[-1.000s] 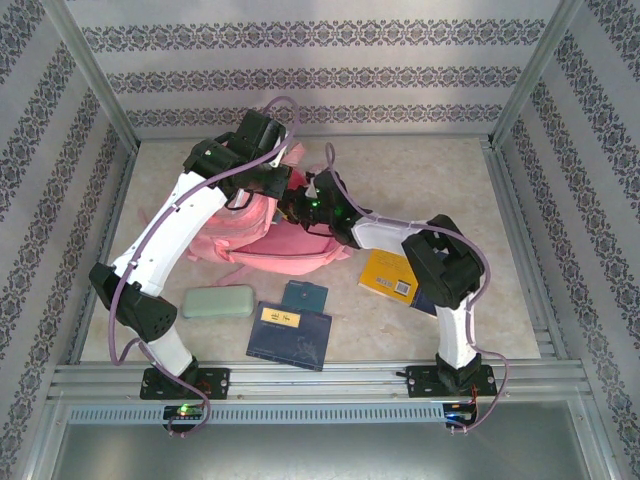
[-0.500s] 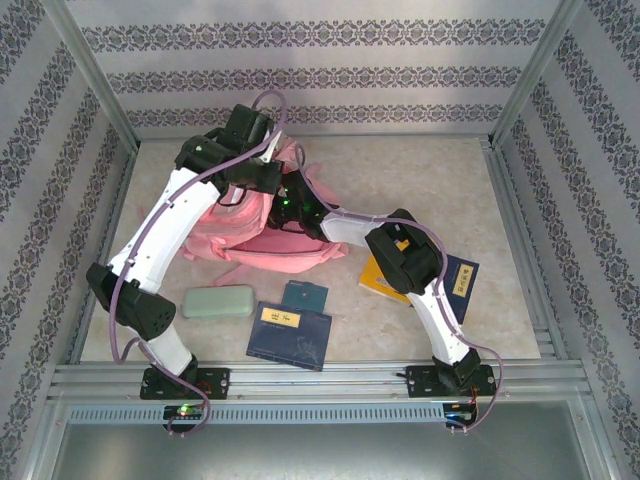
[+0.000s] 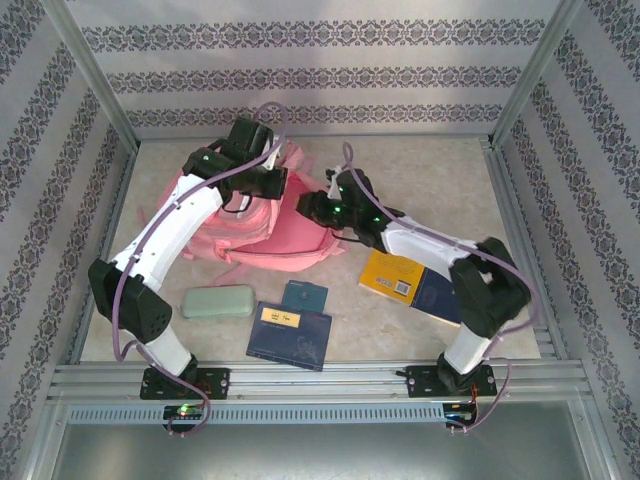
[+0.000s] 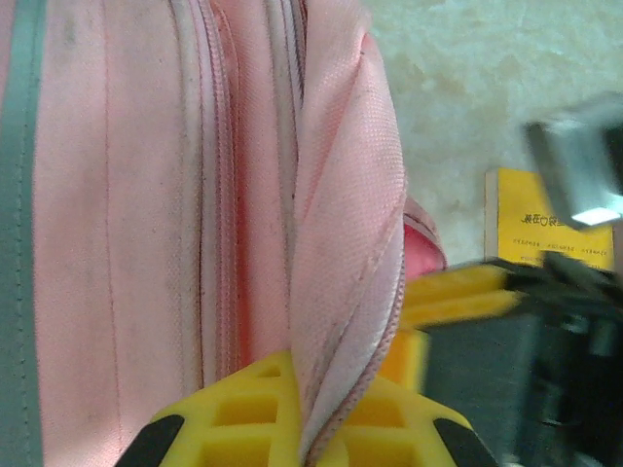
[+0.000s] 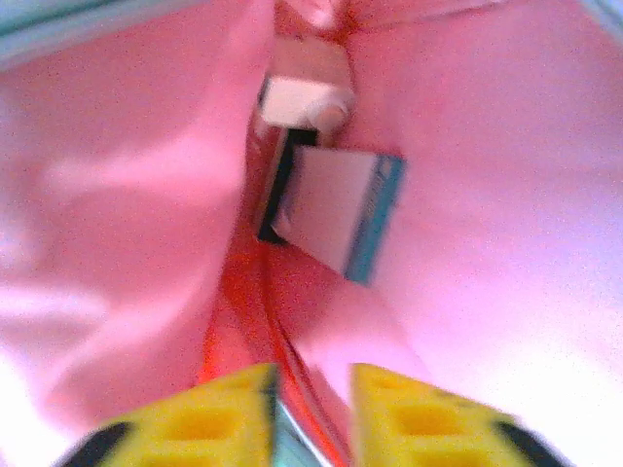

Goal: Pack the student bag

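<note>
Here at the left, we see the left gripper (image 4: 304,428) clamped shut on a fold of the student bag (image 3: 290,225). The bag lies mid-table toward the back wall. If that fold slips free, we judge the opening would sag onto the right gripper (image 5: 311,413), which sits at the bag's mouth. Its jaws are nearly together with a narrow gap, and we cannot tell whether they pinch the reddish seam between them. Deeper inside, a teal-edged book (image 5: 336,219) and a white object (image 5: 304,102) are too blurred to identify. Further right, a yellow book (image 3: 392,272) overlaps a dark book (image 3: 440,295) that the arm partly hides.
</note>
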Robot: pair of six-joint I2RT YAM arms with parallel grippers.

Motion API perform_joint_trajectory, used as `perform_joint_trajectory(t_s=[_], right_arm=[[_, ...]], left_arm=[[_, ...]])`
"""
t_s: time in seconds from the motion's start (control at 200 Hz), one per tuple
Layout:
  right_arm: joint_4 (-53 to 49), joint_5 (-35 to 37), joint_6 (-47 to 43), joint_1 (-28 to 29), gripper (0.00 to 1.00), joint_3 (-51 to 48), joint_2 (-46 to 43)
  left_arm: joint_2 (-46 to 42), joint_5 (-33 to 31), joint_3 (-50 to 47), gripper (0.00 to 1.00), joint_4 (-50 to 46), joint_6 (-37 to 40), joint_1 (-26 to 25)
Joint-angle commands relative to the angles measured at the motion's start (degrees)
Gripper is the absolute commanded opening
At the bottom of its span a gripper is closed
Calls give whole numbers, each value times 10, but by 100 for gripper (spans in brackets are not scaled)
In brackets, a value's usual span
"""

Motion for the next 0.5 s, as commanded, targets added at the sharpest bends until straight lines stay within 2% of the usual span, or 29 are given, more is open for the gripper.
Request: perform_joint_trajectory(t_s=[0.0, 0.025, 0.125, 0.205, 0.36, 0.495], right_arm=[[-106, 3, -123, 8, 3, -67, -69], [-115, 4, -133, 11, 0, -86, -88], [-140, -38, -176, 31, 0, -126, -133], [-190, -57, -224, 72, 0, -124, -144], [-260, -52, -271, 153, 0, -93, -116], [-302, -14, -288, 224, 0, -54, -56]], left_arm=[[-38, 7, -56, 0, 103, -24, 12], [-42, 6, -70, 0, 113, -25, 12], [-50, 6, -109, 0, 147, -24, 12], [-55, 16, -126, 0, 163, -29, 12], [-64, 37, -145, 0, 180, -36, 12], [-71, 48, -158, 0, 190, -42, 12]])
